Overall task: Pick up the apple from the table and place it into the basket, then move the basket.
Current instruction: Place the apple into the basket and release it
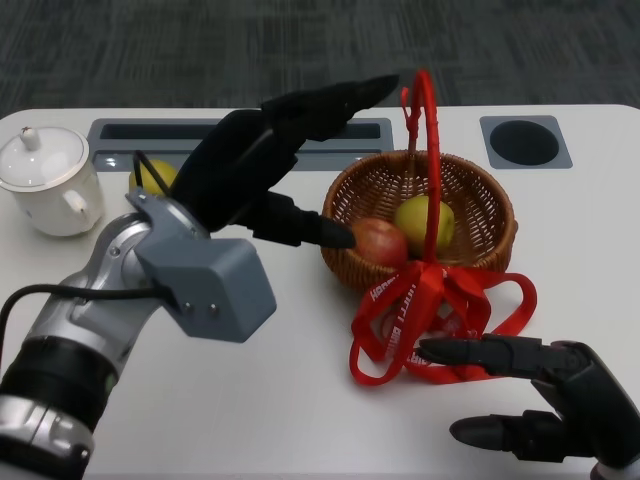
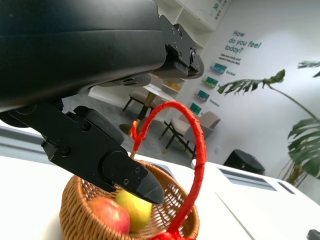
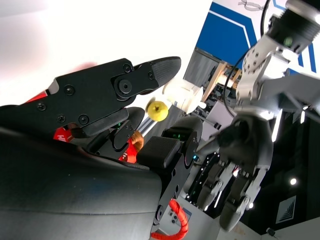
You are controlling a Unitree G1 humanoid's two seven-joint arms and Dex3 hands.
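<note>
**Apple in the basket, both hands empty**

Left hand (image 1: pixel 285 150): raised over the table, just left of the basket, silver forearm angled up from the lower left. Fingers spread, long ones reaching toward the red handle (image 1: pixel 428 150), thumb (image 1: pixel 310 230) pointing at the basket's near-left rim. Holds nothing. In the left wrist view its fingertip (image 2: pixel 145 187) hangs just above the fruit, apart from it.

Right hand (image 1: pixel 545 395): low at the near right edge of the table, fingers apart and stretched leftward, nothing in them. The upper finger (image 1: pixel 470 352) lies at the edge of the red ribbon (image 1: pixel 420 320); whether it touches is unclear.

Basket (image 1: pixel 490 235): round, brown woven wicker, shallow bowl shape, with a tall thin arched handle wrapped in red. A glossy red ribbon with white lettering spills in loops from the near rim onto the white tabletop (image 1: pixel 300 400).

Apple (image 1: pixel 380 242): reddish, smooth, round, inside the basket against the near-left wall. Beside it, a yellow-green fruit (image 1: pixel 425 222), also in the basket.

Far left: white glazed teapot (image 1: pixel 45 180) with a knobbed lid; a yellow fruit (image 1: pixel 150 177) partly hidden behind the left arm.
</note>
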